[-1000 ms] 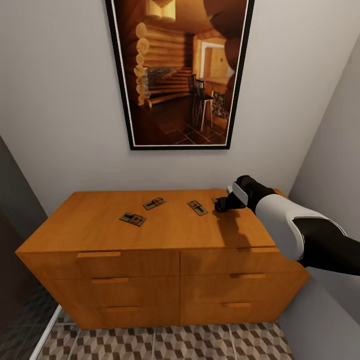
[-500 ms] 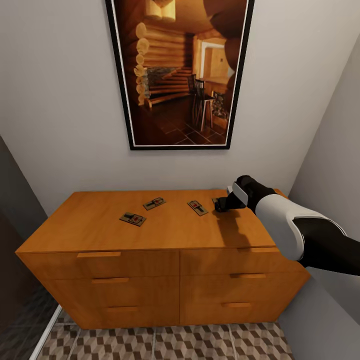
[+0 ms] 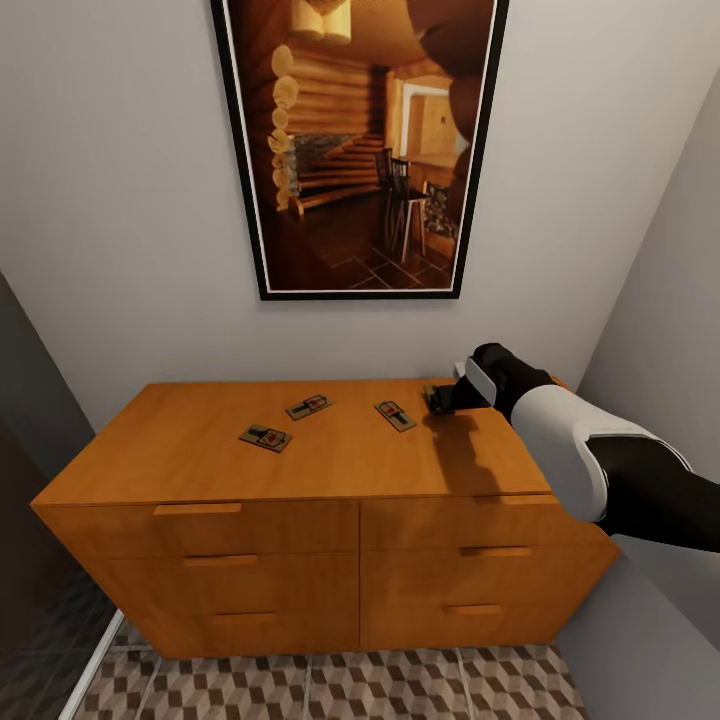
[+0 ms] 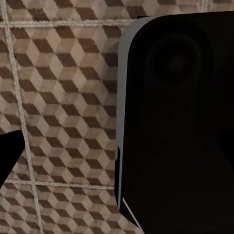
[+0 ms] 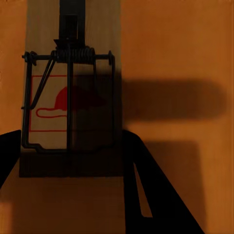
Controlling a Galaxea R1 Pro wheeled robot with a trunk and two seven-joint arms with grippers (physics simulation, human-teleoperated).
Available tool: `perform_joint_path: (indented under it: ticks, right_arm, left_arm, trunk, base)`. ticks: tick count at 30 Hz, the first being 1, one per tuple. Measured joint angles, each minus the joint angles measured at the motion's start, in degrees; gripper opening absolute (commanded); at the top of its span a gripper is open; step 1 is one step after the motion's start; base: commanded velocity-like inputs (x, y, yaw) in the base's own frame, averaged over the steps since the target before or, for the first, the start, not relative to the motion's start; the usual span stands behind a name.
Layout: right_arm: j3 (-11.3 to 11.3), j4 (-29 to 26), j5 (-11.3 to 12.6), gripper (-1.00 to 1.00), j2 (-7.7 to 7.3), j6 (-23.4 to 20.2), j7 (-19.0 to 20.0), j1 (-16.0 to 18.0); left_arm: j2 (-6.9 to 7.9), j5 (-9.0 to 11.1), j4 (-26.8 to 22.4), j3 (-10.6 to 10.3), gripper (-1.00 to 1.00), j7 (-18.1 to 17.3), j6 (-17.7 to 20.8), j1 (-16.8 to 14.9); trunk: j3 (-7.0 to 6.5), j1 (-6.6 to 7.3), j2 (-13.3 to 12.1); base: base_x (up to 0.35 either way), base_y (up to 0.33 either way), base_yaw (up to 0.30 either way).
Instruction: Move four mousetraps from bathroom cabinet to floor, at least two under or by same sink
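Right wrist view – flat wooden mousetrap (image 5: 73, 92), wire spring, between hand (image 5: 68, 161) fingers, glossy orange cabinet (image 5: 175, 48) top

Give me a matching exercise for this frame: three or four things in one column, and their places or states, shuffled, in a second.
1. framed picture
2. right gripper
3. leftmost mousetrap
4. bathroom floor

A. cube-patterned tiles below the drawers
B. lying flat on the cabinet top, nearest its front edge
C. hanging on the wall above the cabinet
D. over the cabinet top's right end, at a mousetrap

Pairs: 1-C, 2-D, 3-B, 4-A
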State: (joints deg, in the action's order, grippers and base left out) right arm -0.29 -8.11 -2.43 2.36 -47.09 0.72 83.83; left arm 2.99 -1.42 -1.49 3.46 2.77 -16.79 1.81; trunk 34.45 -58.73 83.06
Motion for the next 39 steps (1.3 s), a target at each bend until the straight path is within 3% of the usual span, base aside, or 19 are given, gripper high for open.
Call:
perform_joint_path:
  ticks: [24,39]
  right_arm:
    - [0.08,-0.06,-0.06,-1.0,-0.09,0.0,0.0,0.01]
    - [0.08,-0.01,-0.07,-1.0,-0.1,0.0,0.0,0.02]
  left_arm:
    - [-0.03,-0.01,0.0,0.0,1.0,0.0,0.0,0.0]
    - [-0.09,0.0,-0.01,0.0,1.0,0.01,0.0,0.0]
  trunk:
    - [-1.94,0.0,0.0]
    - [-2.18,-0.03,-0.01]
  base:
    - [-0.005,0.0,0.0]
    - [-0.241,0.0,0.0]
